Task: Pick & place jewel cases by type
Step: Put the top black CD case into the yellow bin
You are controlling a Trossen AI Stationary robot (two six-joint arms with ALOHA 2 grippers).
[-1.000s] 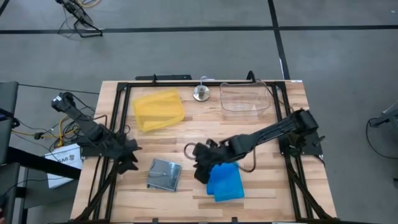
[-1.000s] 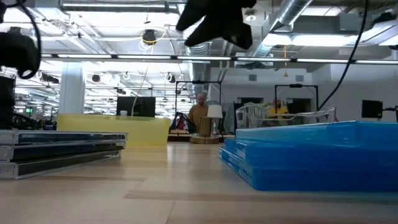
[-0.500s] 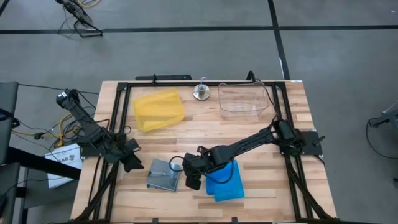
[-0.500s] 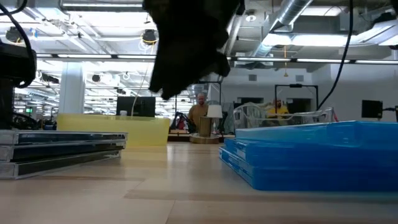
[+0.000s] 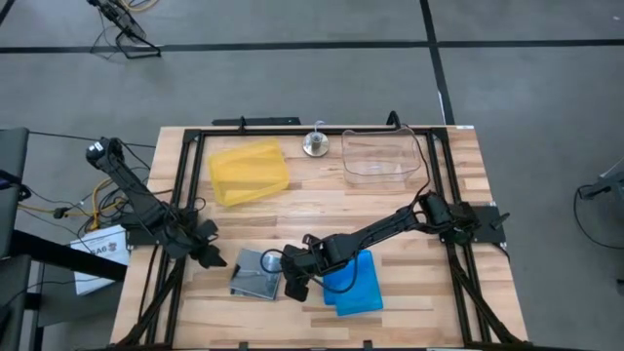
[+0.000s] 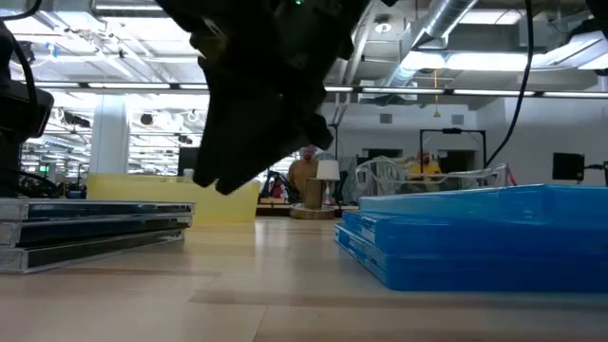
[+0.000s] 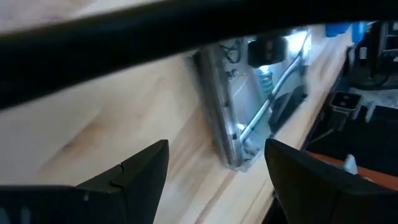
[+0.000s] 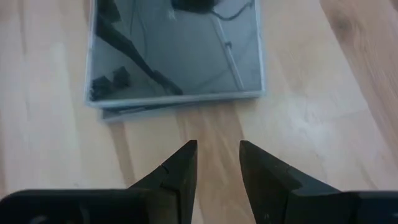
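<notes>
Right end effector point(image 8: 216, 163) slightly parted, empty, just beside clear-grey jewel cases point(image 8: 176, 48). Probably next: widen, straddle top case's edge only. Left end effector point(image 7: 214, 163) wide, empty, waits nearby.

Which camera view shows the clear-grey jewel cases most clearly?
The right wrist view: the clear-grey jewel cases are in its upper middle, top face visible. The high view shows them small, the low view only their stacked edges, the left wrist view one slanted corner.

Clear-grey jewel cases point(image 5: 257, 274) beside blue stack point(image 5: 355, 285)
</notes>
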